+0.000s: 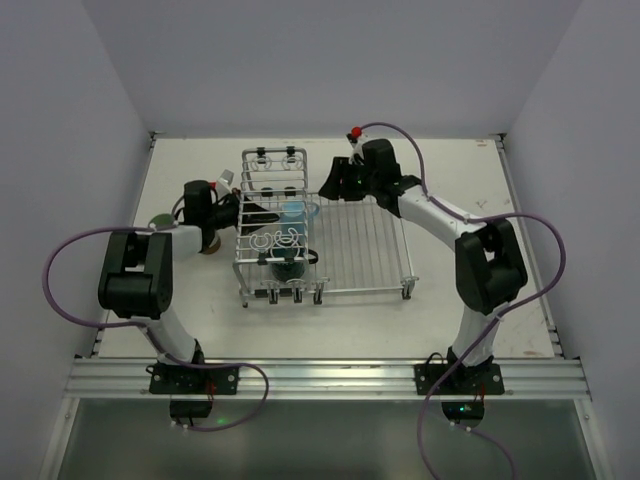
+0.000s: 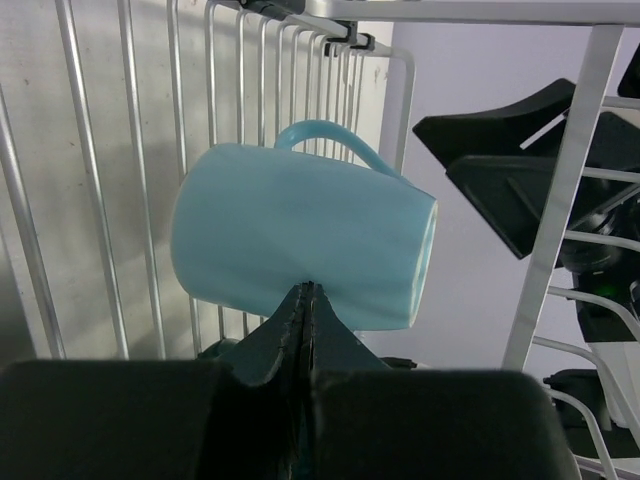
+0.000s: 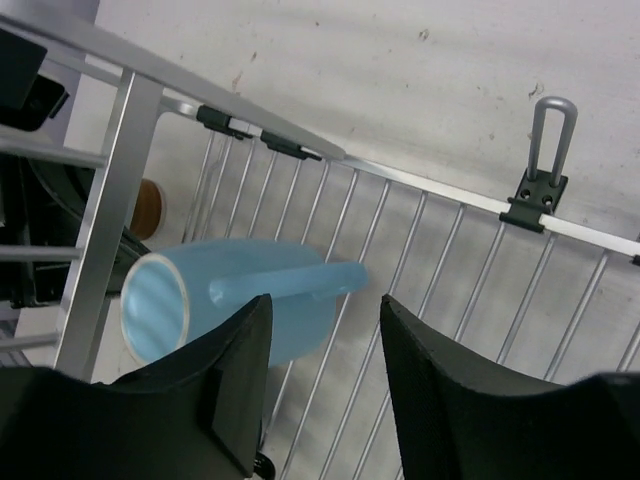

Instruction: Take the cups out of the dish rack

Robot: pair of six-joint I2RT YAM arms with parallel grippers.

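Observation:
The light-blue mug (image 1: 296, 210) stands upright on the flat grid of the dish rack (image 1: 360, 250), under the raised section. My left gripper (image 1: 268, 213) reaches in from the left, shut and empty. In the left wrist view its tips (image 2: 305, 292) meet right at the mug's (image 2: 300, 245) side. My right gripper (image 1: 325, 190) hovers open to the right of the mug. In the right wrist view the mug's handle (image 3: 290, 281) points into the gap between its fingers (image 3: 325, 310). A dark teal cup (image 1: 288, 266) sits under the raised section.
A pale green cup (image 1: 158, 222) and a brown cup (image 1: 210, 245) stand on the table left of the rack, by the left arm. The brown cup (image 3: 148, 208) shows through the rack wires. White walls close in the table on three sides.

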